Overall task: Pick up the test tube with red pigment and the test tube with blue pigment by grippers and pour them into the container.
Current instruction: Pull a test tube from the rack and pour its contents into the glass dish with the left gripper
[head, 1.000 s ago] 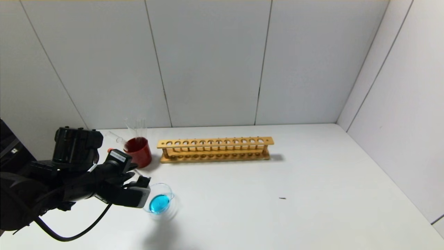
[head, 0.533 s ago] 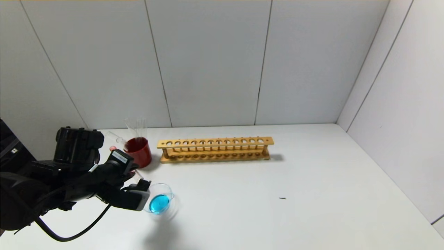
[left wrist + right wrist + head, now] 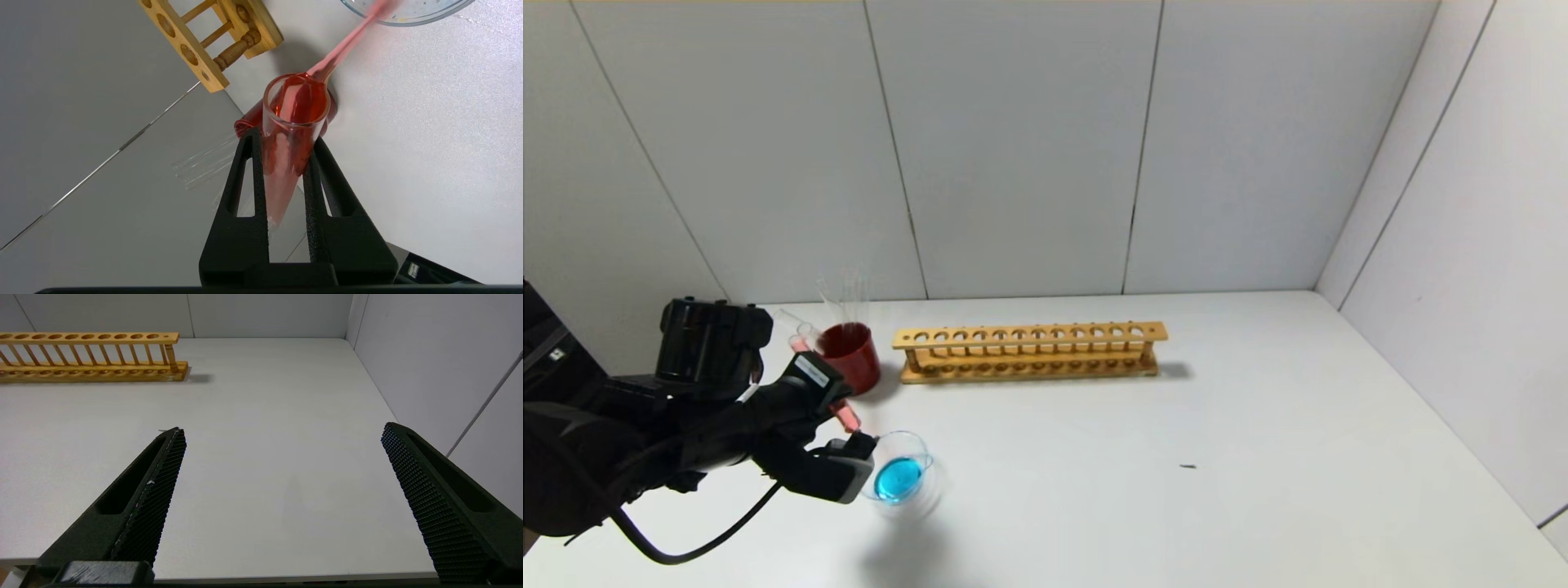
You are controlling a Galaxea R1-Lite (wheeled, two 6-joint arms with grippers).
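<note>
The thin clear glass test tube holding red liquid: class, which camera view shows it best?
The left wrist view: the thin clear glass test tube with red liquid is near the middle of the frame, clamped in the left tool and pouring. The head view shows it small; the right wrist view misses it.

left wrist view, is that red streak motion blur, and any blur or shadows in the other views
Left wrist view: yes, the red stream from the test tube with red pigment, clamped in the left gripper, smears toward the container. Head view: container rim looks ghosted, soft shadow below it. Right wrist view: sharp; rack casts a short shadow; right gripper open.
</note>
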